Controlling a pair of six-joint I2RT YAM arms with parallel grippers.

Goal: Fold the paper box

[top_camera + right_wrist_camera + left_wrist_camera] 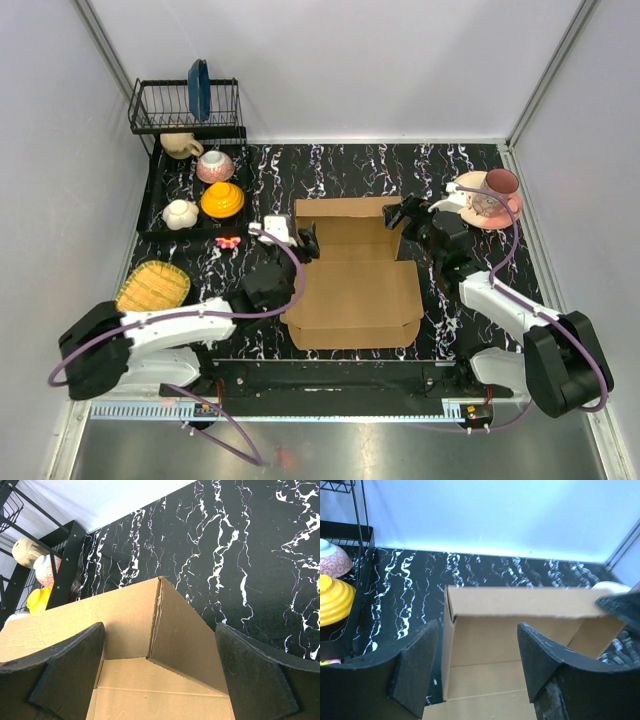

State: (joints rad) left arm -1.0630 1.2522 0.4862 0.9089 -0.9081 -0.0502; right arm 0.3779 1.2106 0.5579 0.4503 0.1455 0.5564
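**Paper box** (350, 290) — plain brown cardboard, matte, die-cut and creased. It sits mid-desk between the two arms. The far wall stands upright, its long axis running left to right. A short side wall turns back toward the arms at each end. The near panel lies flat toward the arm bases, with notched corners on its near edge.

**Desk** (330, 170) — smooth black surface with a white-veined marble pattern.

**Left fingers** (415, 675) — black, wedge-shaped, with a dull padded face. They are spread apart and grasp nothing. The box's far-left corner stands just ahead in the gap, closer to the left-hand finger. Whether it touches cannot be told.

**Right fingers** (255, 675) — same make, spread wide and empty. The far-right corner lies ahead and below, roughly centred between them. Its folded edge is rough and slightly split along the crease.

**Note on reach** — each arm is nearer its own far corner, so the side walls probably fall one to each arm. The flat near panel lies on the base side of both pairs of fingers, so raising it would likely mean drawing back first. Thin board like this should bend readily at the creases and buckle elsewhere.
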